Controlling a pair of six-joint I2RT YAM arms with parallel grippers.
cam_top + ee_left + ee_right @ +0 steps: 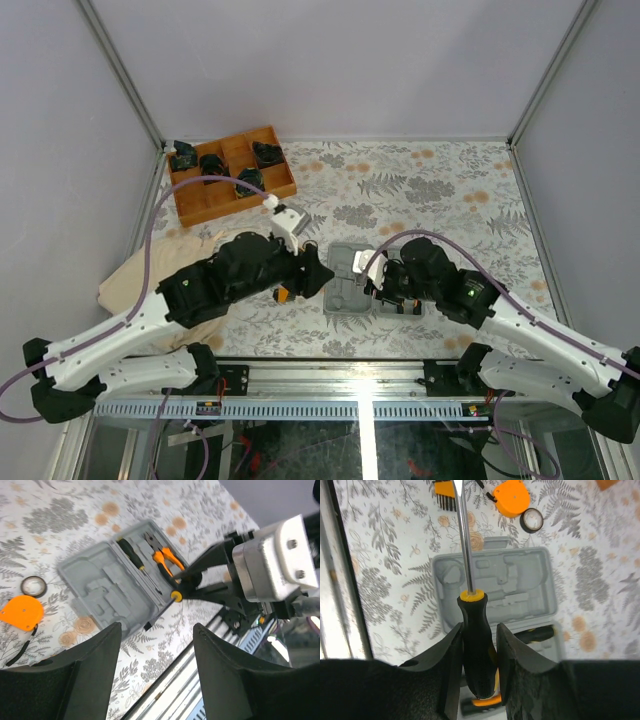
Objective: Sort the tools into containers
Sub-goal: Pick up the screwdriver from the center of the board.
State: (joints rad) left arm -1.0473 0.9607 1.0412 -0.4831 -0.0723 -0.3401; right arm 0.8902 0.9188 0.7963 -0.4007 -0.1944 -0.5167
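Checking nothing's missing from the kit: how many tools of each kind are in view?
Screwdrivers: 2 (cased screwdriver, held screwdriver)
Pliers: 1
Tape measure: 1
Black ring: 1
Bit holder: 1
Total: 6

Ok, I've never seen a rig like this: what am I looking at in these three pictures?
Two robot arms, a left arm and a right arm, are bolted at the table's near edge. The wide picture looks down from above; the other two come from a camera on each wrist. On the table lie an open grey case, one half holding pliers and a stored screwdriver, an orange tape measure, a black ring and a wooden tray. The right gripper is shut on a black-and-yellow screwdriver over the case; the left gripper is open and empty.
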